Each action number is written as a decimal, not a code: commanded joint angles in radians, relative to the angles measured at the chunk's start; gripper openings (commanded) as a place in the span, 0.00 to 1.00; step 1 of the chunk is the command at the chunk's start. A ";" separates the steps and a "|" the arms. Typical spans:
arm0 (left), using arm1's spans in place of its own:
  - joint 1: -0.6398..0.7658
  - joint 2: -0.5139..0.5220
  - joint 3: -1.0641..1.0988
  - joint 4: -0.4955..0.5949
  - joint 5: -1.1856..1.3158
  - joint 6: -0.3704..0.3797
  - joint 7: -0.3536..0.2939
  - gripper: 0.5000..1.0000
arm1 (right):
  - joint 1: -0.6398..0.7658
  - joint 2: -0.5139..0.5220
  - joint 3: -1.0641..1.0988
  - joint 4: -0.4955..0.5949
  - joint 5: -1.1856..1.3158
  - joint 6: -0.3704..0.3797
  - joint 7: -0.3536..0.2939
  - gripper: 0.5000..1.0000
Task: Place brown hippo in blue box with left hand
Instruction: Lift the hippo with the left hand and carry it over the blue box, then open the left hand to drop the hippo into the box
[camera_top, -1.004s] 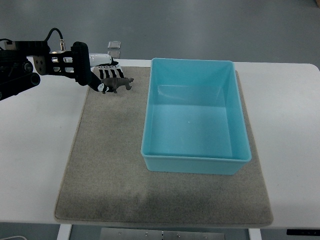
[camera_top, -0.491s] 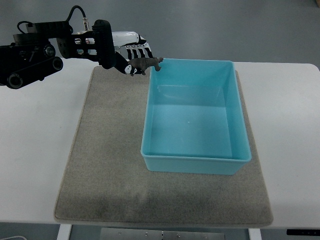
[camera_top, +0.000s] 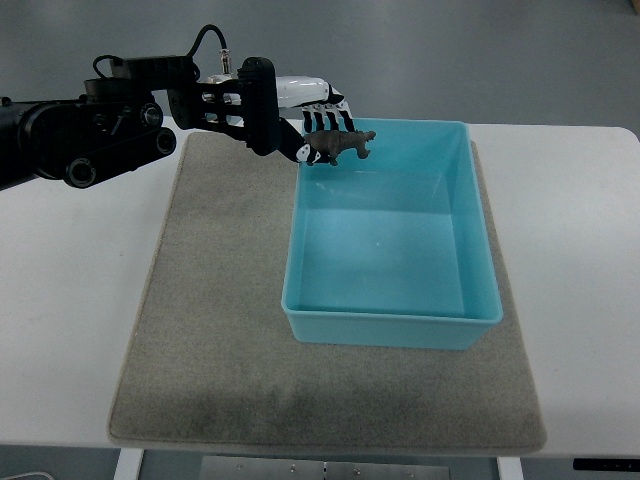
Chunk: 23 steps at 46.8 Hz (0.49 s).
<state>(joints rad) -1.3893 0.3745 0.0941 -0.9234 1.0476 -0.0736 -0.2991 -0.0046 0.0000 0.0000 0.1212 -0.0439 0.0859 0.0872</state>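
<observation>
Holding the hippo over the box's corner

Gripping the brown hippo (camera_top: 340, 146) in my left robot hand (camera_top: 312, 118), I hang it above the blue box's (camera_top: 392, 325) far-left corner; the box sits on a grey mat (camera_top: 210, 300) on the white worktop (camera_top: 70, 300).

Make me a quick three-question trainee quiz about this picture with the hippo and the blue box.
1. True or false: the brown hippo already lies on the floor of the blue box.
2. Which hand holds the hippo? A) left hand B) right hand
3. Fill in: the box stands on a grey ____.

Key: 1 false, it is held in the fingers above the box's far left corner. 2 A. 3 mat.
</observation>
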 joint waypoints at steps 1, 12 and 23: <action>0.007 -0.020 -0.001 0.000 -0.001 0.005 0.000 0.00 | 0.000 0.000 0.000 0.000 -0.001 0.000 0.000 0.87; 0.035 -0.051 0.001 0.002 0.002 0.015 0.002 0.00 | 0.000 0.000 0.000 0.000 -0.001 0.000 0.000 0.87; 0.049 -0.057 0.001 0.000 -0.006 0.014 0.002 0.18 | 0.000 0.000 0.000 0.000 -0.001 0.000 0.000 0.87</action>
<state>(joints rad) -1.3426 0.3179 0.0951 -0.9230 1.0448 -0.0583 -0.2975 -0.0046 0.0000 0.0000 0.1212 -0.0439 0.0859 0.0871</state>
